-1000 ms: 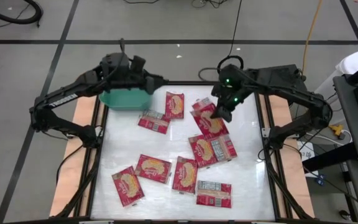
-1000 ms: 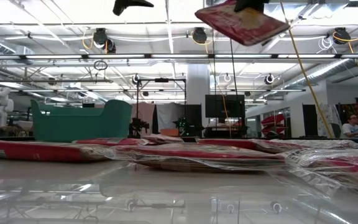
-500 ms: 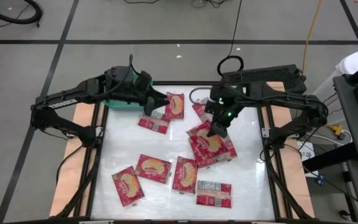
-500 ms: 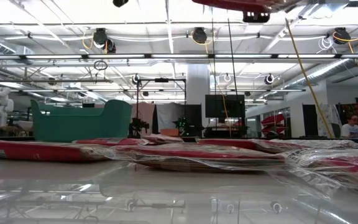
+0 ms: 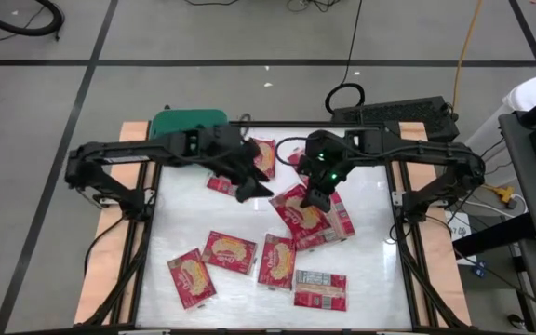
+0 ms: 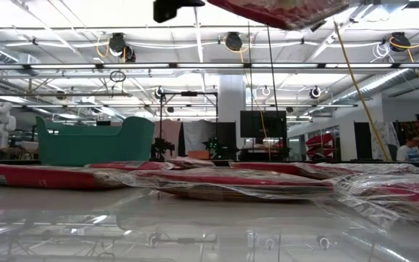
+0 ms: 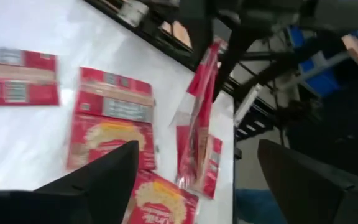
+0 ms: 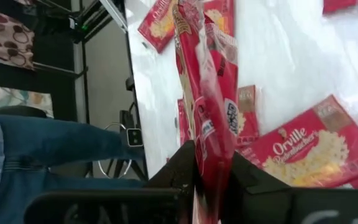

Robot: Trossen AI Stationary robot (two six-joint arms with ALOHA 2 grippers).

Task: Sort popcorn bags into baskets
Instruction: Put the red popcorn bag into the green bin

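Observation:
A red popcorn bag (image 5: pixel 296 210) hangs over the table's middle, with my right gripper (image 5: pixel 316 197) shut on it. In the left wrist view that bag (image 7: pixel 199 118) shows edge-on. My left gripper (image 5: pixel 252 189) is open just to its left, with nothing between its fingers (image 7: pixel 114 180). Several more popcorn bags lie flat on the white table, among them one (image 5: pixel 230 252) toward the near side and one (image 5: pixel 261 158) at the far side. The teal basket (image 5: pixel 189 121) stands at the far left corner, seen too in the low view (image 6: pixel 93 142). My right gripper pinches one end of the popcorn bag (image 8: pixel 205 163) between its two fingers (image 8: pixel 182 168), slanting down from the table's right. The rest of the bag (image 8: pixel 197 74) reaches out past the fingertips. It is lifted clear of the table and the bags below.
Bags lie close together under and beside the held one (image 5: pixel 333 223), and more sit along the near edge (image 5: pixel 320 289). Bare white table shows at the left (image 5: pixel 180 209) and right (image 5: pixel 370 261). A person's leg in jeans (image 8: pixel 61 146) shows beyond the table.
My left gripper has left the basket and swung toward the table's middle and down, ending beside the held bag. My right gripper has carried the bag toward the near edge and a little left, still clear of the table.

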